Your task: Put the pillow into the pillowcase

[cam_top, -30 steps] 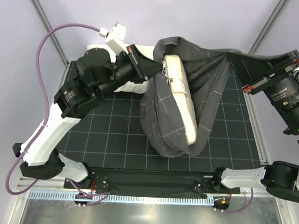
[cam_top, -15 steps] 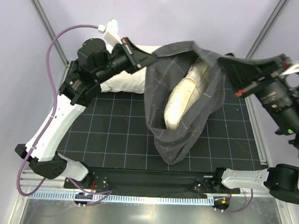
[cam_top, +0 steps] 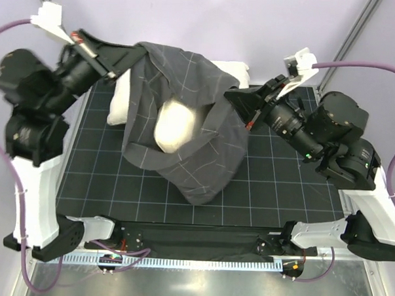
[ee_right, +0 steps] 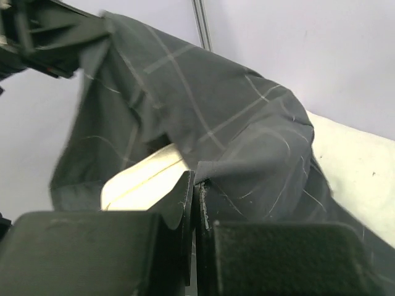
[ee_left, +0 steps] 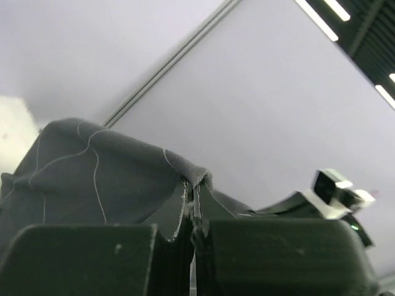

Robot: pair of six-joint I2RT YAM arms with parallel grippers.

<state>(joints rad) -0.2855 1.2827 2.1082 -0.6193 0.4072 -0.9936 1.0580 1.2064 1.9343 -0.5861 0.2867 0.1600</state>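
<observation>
The dark grey grid-patterned pillowcase [cam_top: 184,160] hangs above the mat, stretched between both grippers with its mouth facing up. My left gripper [cam_top: 128,53] is shut on the case's rim at the upper left; in its wrist view the fabric edge [ee_left: 196,182] is pinched between the jaws. My right gripper [cam_top: 231,97] is shut on the opposite rim [ee_right: 207,169]. The cream pillow [cam_top: 175,124] sits inside the case, with one rounded end showing in the mouth [ee_right: 139,182]. Its print is hidden.
A larger plain white pillow [cam_top: 119,99] lies at the back of the black grid mat [cam_top: 281,184], mostly behind the hanging case. Frame posts [cam_top: 350,40] stand at the back corners. The arm bases are along the near edge.
Both arms have swung left, the left one rising and the right one dropping, carrying the pillowcase leftward. The pillow has sunk deeper into the case, with less of it showing. The right arm has come in over the mat.
</observation>
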